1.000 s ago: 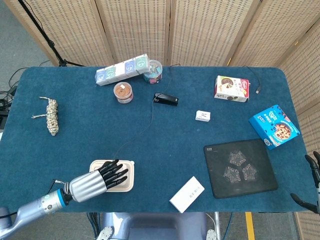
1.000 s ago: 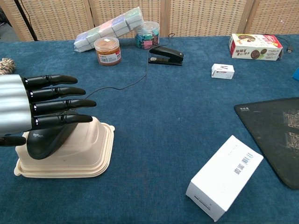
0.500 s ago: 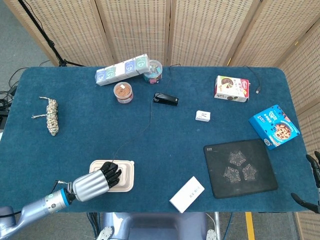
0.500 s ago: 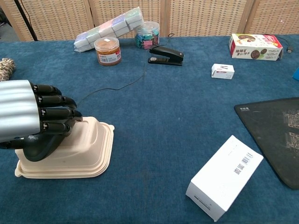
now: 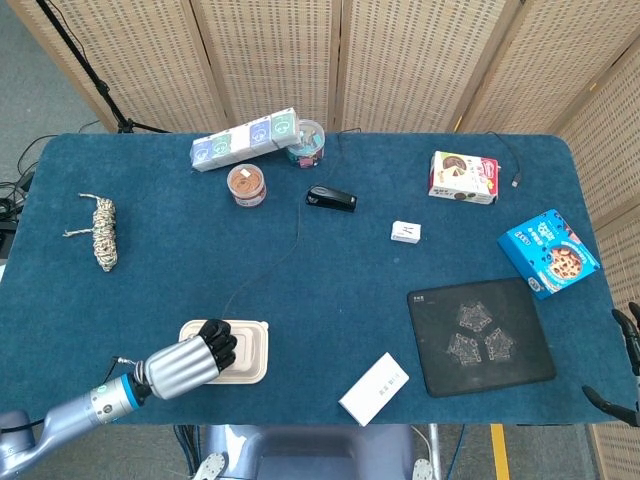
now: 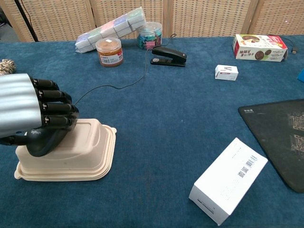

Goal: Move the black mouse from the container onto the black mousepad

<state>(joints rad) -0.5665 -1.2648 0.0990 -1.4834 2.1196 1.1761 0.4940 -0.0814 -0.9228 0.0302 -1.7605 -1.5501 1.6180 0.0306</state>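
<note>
The black mouse (image 6: 44, 142) sits at the left end of the beige container (image 6: 91, 151), mostly covered from above. My left hand (image 6: 29, 111) grips it, black fingers (image 6: 56, 108) curled over its top. From the head view the left hand (image 5: 188, 362) hides the mouse and overlaps the container (image 5: 251, 351) near the table's front edge. The mouse's thin cable (image 6: 116, 87) runs to the far side of the table. The black mousepad (image 5: 480, 335) lies bare at the front right, its corner showing as the mousepad (image 6: 280, 135) in the chest view. My right hand (image 5: 626, 368) is at the right edge, off the table, fingers apart, empty.
A white box (image 5: 374, 387) lies between container and mousepad. Further back are a black stapler (image 5: 331, 198), an orange-lidded jar (image 5: 246, 184), a clip jar (image 5: 308, 142), a long pack (image 5: 244, 139) and a small white box (image 5: 405, 232). A blue cookie box (image 5: 548, 251) lies right, a rope bundle (image 5: 102, 230) left.
My left hand's fingers went from stretched flat over the mouse to curled tightly around it. The mouse now looks slightly raised on the container. The right hand has stayed put.
</note>
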